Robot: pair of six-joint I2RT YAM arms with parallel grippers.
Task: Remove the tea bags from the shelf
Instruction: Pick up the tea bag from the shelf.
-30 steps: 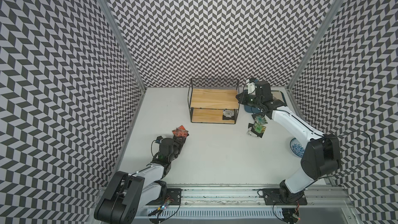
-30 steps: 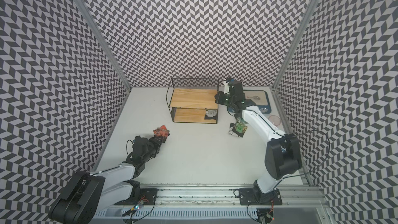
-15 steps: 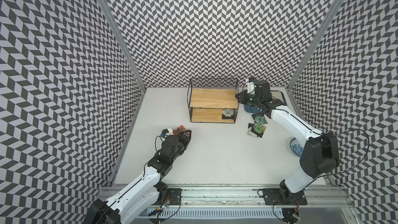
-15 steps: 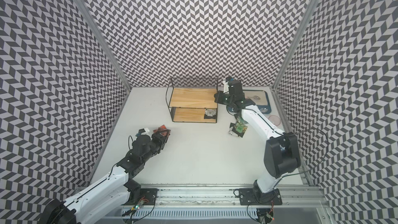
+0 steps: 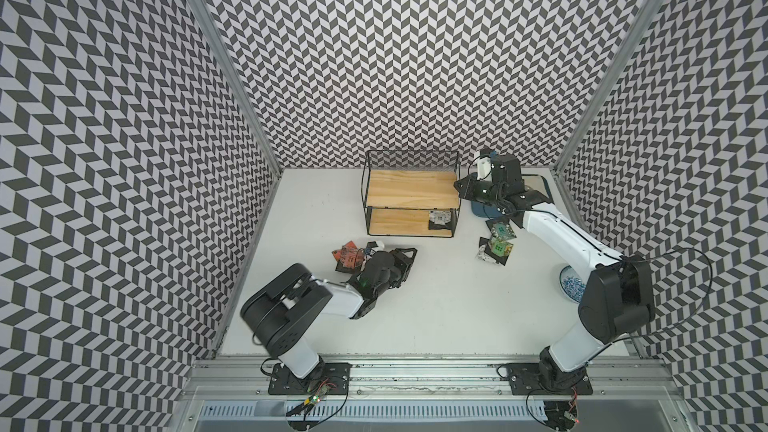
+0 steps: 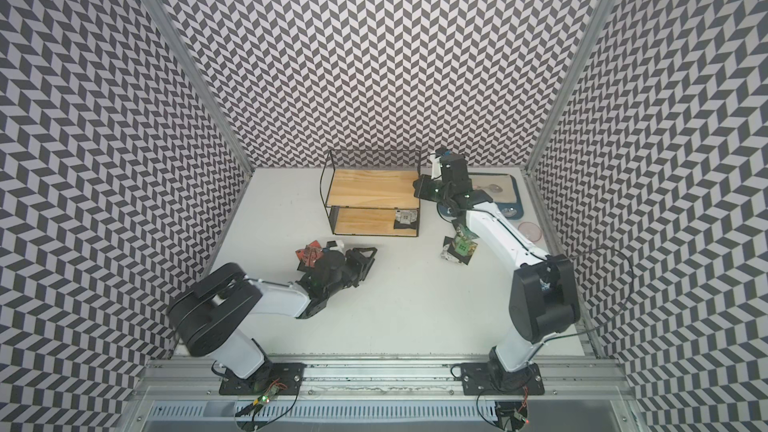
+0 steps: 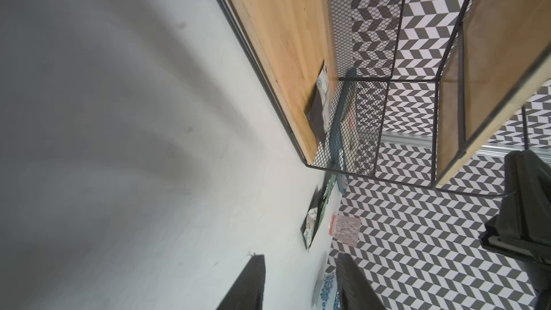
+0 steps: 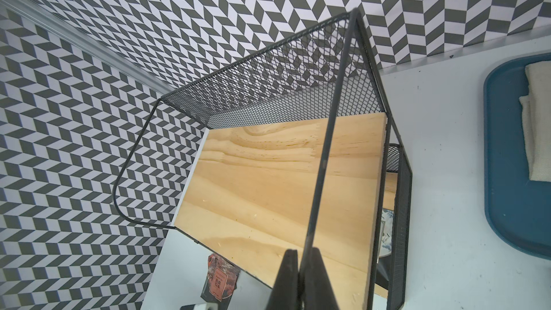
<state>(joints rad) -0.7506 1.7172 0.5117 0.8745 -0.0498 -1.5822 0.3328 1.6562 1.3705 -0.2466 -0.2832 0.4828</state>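
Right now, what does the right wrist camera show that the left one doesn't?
Only the right wrist view: the right gripper shut on the shelf frame, and an orange-red tea bag on the table. Only the left wrist view: the open left gripper, piled tea bags on the table, a pink dish, a blue-patterned bowl. Both: the shelf and the white tea bag on its lower board.

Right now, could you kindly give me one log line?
left gripper: open, empty | right gripper: shut on shelf | tea bag: one on lower board
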